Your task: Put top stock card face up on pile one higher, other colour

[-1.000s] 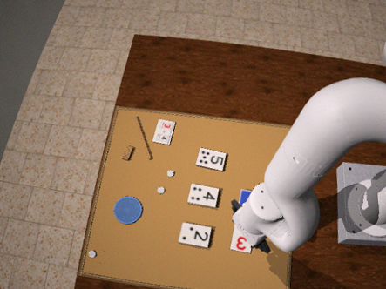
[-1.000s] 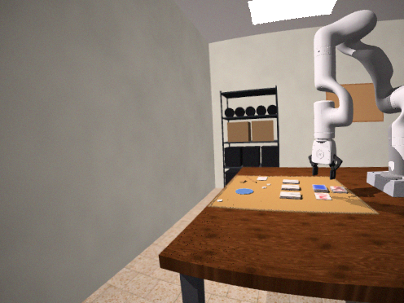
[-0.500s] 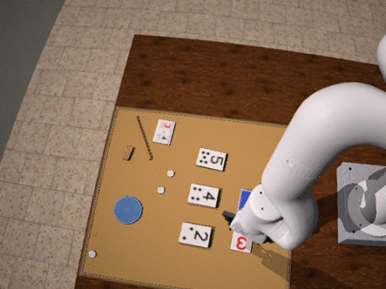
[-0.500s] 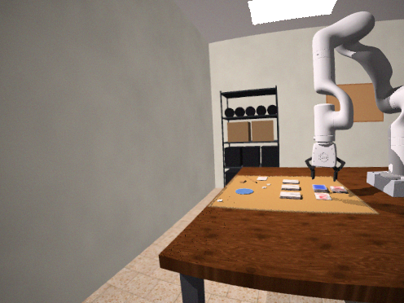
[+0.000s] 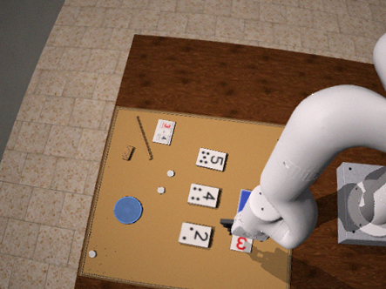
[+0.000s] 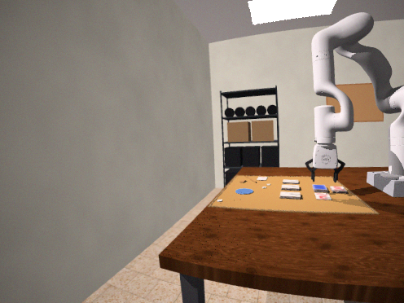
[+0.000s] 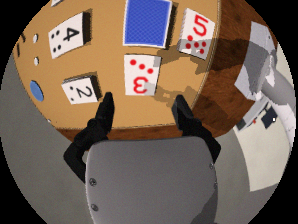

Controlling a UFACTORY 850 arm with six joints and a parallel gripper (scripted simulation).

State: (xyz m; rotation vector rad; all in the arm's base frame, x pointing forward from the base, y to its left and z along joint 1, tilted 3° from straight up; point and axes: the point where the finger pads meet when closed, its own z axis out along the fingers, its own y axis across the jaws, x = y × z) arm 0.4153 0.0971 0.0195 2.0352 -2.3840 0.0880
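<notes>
The face-down blue stock lies beside a red three and a red five; the arm hides the five in the top view. Three piles stand in a row: black five, black four and black two. My gripper is wide open and empty, above the cards, pointing down. In the top view the arm partly covers the stock and the three.
The card cloth also bears a blue disc, small white discs, a thin stick, a brown block and a small card with red and black print.
</notes>
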